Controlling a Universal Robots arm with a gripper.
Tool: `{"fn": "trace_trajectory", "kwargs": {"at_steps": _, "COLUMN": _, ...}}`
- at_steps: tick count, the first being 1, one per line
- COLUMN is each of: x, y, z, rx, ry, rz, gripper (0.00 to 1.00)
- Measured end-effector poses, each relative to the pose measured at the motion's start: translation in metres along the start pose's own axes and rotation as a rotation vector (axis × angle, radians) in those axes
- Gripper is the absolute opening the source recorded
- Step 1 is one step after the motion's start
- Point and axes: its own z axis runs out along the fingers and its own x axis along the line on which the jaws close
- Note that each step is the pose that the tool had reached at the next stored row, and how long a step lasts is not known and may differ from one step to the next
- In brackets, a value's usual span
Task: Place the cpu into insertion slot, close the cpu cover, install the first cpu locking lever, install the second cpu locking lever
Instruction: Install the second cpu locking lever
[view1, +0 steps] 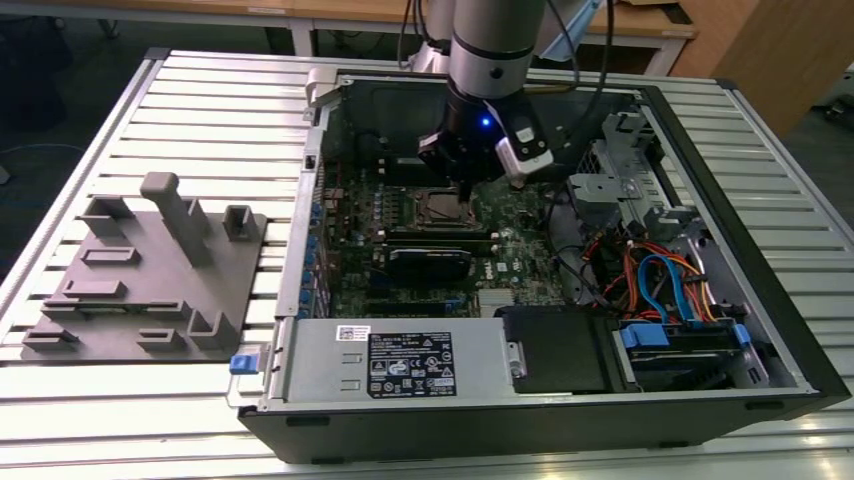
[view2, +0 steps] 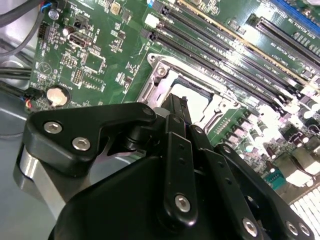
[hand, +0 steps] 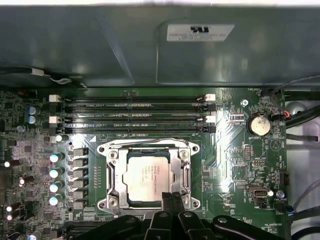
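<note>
Gripper (view2: 175, 107) hides insertion slot (view2: 200, 100) partly.

- I see the cpu (hand: 150, 176) lying flat in the insertion slot (hand: 116, 202), its silver-grey top facing up, just ahead of the gripper (hand: 172, 196) fingertips.
- The cpu cover (hand: 114, 172) is down around the chip: a silvery frame with a cut-out centre, its near edge right under the fingertips.
- In the exterior view the socket (view1: 437, 207) sits directly below the gripper (view1: 461, 187).
</note>
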Motion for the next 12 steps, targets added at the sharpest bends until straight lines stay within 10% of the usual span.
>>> {"fn": "trace_trajectory", "kwargs": {"at_steps": 12, "x": 0.0000, "y": -0.0013, "z": -0.0027, "rx": -0.0024, "ry": 0.0001, "rz": 0.000, "gripper": 0.10}}
